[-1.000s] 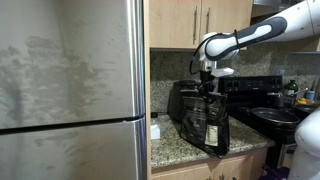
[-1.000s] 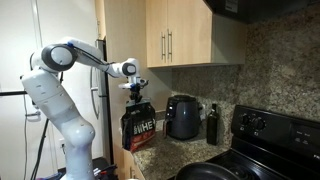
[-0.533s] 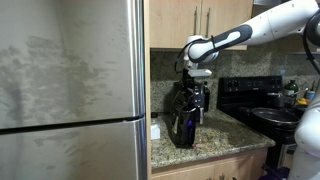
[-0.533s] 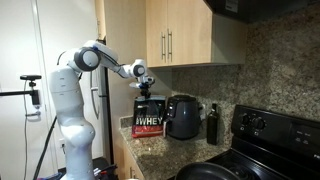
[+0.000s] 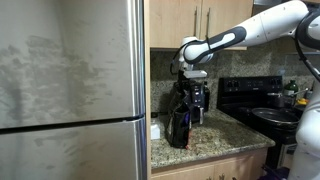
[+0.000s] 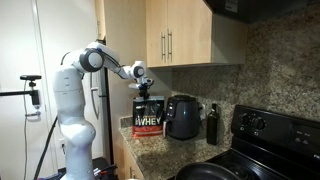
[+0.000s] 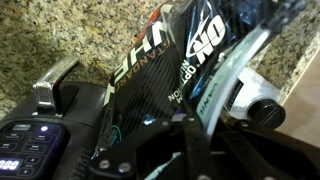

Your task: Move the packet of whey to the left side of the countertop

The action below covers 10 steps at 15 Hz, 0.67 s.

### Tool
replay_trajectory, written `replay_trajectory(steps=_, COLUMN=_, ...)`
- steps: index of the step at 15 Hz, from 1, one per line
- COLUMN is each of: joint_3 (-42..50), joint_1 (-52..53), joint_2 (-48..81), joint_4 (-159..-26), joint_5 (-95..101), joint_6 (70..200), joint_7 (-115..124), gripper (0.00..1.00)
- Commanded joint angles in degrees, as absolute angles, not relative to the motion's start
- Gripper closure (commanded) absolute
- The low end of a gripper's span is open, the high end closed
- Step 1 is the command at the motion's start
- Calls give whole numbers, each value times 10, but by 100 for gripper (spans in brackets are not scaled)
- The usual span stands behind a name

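The packet of whey is a tall black pouch with a red and white label. It stands upright near the refrigerator end of the speckled granite countertop, at or just above its surface. It shows edge-on in an exterior view. My gripper is shut on the pouch's top seam from above, also seen in an exterior view. In the wrist view the fingers pinch the black pouch over the granite.
A rounded black appliance stands just beside the packet, with a dark bottle past it. The black stove is beyond. A steel refrigerator bounds the counter's other end. Wood cabinets hang overhead.
The gripper carried the packet along the counter toward the refrigerator end and turned it. Since half a second ago it has barely shifted.
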<state>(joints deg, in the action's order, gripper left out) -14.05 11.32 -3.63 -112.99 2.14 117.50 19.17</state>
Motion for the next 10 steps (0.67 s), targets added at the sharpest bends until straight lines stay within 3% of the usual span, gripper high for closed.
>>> replay_trajectory(steps=1, joint_3=-150, joint_1=135, joint_2=-24, joint_4=-1110, joint_5=3, joint_6=1133, joint_7=110, gripper=100)
replay_trajectory(steps=10, joint_3=-146, joint_1=139, joint_2=-12, joint_4=-1094, joint_5=11, joint_6=1129, joint_7=107, gripper=100)
